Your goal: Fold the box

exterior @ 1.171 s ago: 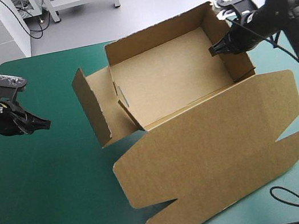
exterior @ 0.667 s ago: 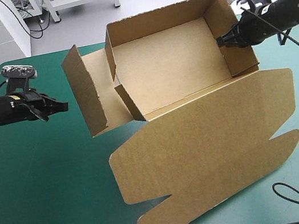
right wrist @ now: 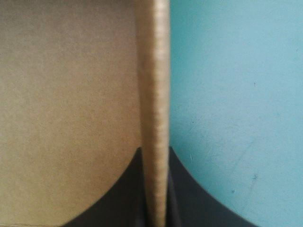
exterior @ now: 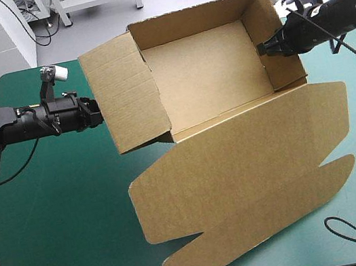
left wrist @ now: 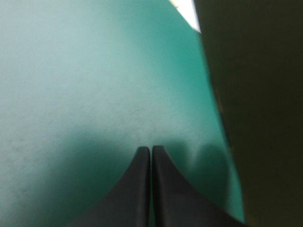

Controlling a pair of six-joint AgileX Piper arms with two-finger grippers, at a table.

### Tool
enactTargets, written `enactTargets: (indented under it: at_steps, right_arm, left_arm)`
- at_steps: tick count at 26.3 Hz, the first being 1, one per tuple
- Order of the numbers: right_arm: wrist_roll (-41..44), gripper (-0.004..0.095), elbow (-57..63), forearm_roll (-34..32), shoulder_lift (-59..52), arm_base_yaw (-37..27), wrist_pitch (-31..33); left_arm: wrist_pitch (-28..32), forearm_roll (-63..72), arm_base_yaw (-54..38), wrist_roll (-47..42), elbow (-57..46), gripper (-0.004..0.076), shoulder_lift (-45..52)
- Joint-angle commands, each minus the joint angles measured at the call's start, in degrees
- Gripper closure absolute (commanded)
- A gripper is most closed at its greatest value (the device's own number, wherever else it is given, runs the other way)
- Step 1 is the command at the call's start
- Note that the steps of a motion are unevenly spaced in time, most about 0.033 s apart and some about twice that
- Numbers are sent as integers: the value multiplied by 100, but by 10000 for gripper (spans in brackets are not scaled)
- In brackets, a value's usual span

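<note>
From above, the box (exterior: 210, 79) sits on the far half of the counter (exterior: 55, 216), right of centre. It is an open tray with its far and side walls raised, and its long axis runs across the counter from left to right. The lid (exterior: 254, 174) lies flat toward the near edge, its two rounded tongues at the front. The grippers stand at the tray's two short ends. The left gripper (exterior: 95, 112) points along that axis at the outer face of the left flap (exterior: 126, 94), which stands up and leans in over the tray's left end. The right gripper (exterior: 262, 49) is at the right wall (exterior: 279, 39), reaching over its top edge. The flap lies straight ahead of the left arm, clearly the nearer one, so the next move probably turns on a push toward the right wall while the right arm steadies the tray. In the left wrist view, the left gripper (left wrist: 151, 149) has its fingers (left wrist: 137, 189) pressed together in one point over the bare teal-green counter (left wrist: 71, 71). The box (left wrist: 255, 118) rises as a dark brown face close beside the fingers, though I cannot tell whether they touch it. In the right wrist view, the right gripper (right wrist: 155, 153) has its fingers (right wrist: 123, 203) clamped on the right wall (right wrist: 154, 71), seen edge-on running straight ahead. The brown inside of the box (right wrist: 66, 94) lies to one side and the counter (right wrist: 236, 94) to the other.
</note>
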State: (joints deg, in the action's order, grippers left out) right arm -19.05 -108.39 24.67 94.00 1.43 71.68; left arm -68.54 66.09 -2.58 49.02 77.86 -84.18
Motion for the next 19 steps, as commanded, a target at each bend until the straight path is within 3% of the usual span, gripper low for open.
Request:
enactTargets:
  at_steps: [1,19]
  right_arm:
    - [17,927,-173,297,-293,-44,-152]
    - [133,925,-173,92,-293,-44,-311]
  left_arm:
    - [-421,1289,10,278,142,731,188]
    - [-526,2359,765,525,461,731,199]
